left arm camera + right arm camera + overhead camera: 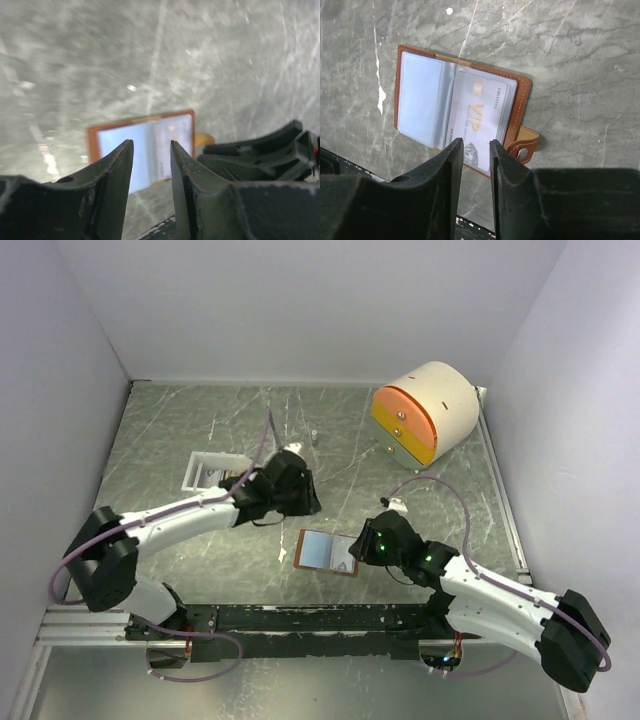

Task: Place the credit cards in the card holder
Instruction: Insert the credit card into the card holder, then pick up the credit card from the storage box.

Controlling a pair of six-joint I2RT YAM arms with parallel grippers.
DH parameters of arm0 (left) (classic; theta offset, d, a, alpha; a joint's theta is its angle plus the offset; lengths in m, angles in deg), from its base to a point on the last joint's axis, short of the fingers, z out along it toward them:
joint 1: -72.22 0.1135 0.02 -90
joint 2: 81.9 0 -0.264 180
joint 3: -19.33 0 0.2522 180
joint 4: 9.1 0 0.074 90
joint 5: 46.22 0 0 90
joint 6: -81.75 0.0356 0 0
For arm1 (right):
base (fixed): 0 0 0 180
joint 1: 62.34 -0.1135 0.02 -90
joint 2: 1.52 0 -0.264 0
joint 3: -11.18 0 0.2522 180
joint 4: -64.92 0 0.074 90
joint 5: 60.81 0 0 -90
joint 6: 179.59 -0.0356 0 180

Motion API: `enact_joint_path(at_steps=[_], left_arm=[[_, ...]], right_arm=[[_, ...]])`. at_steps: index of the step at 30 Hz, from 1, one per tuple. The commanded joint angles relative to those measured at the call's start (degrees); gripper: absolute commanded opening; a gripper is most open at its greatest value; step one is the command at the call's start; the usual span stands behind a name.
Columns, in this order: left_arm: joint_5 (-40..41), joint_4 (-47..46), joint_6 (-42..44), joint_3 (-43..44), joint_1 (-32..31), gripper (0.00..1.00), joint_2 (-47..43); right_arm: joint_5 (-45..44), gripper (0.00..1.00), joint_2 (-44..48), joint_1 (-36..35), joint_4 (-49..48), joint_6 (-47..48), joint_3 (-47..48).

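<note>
A dark grey-green marbled table (200,420) with pale veins sits boxed in by plain pale walls (300,300) on three sides. A cream-and-orange round drawer unit (430,405) stands in its far right corner. Soft glare streaks the surface.

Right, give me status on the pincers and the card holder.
Left pincer open, empty. Right pincer open, empty, at the card holder. Holder lies open, silver VIP card in one pocket. Nothing blocking it.

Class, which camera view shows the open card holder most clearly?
The right wrist view: the card holder lies open, a VIP card legible inside. Top external shows it small; left wrist shows it blurred behind pincer fingers.
</note>
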Motion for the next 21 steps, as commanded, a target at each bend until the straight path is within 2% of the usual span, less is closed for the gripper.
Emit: enact_joint_path(at_steps=[1, 6, 9, 14, 21], left_arm=[[11.1, 15.8, 9.2, 5.2, 5.9, 0.47, -4.6], [19.6, 23.1, 17.2, 9.6, 14.3, 0.55, -7.2], [23.3, 24.0, 21.6, 11.2, 18.8, 0.53, -7.2], [25.6, 22.9, 27.3, 13.0, 24.5, 0.51, -4.2], [26.9, 18.5, 35.6, 11.8, 29.2, 0.50, 1.1]], right_arm=[[-0.5, 0.28, 1.1, 0.0, -0.6, 3.2, 2.8], [-0.8, 0.29, 1.1, 0.0, 0.6, 5.0, 5.9], [-0.9, 0.29, 0.2, 0.0, 0.7, 5.6, 7.5], [-0.8, 0.29, -1.0, 0.0, -0.4, 6.2, 8.6], [-1.4, 0.29, -1.2, -0.1, 1.0, 6.5, 10.6]])
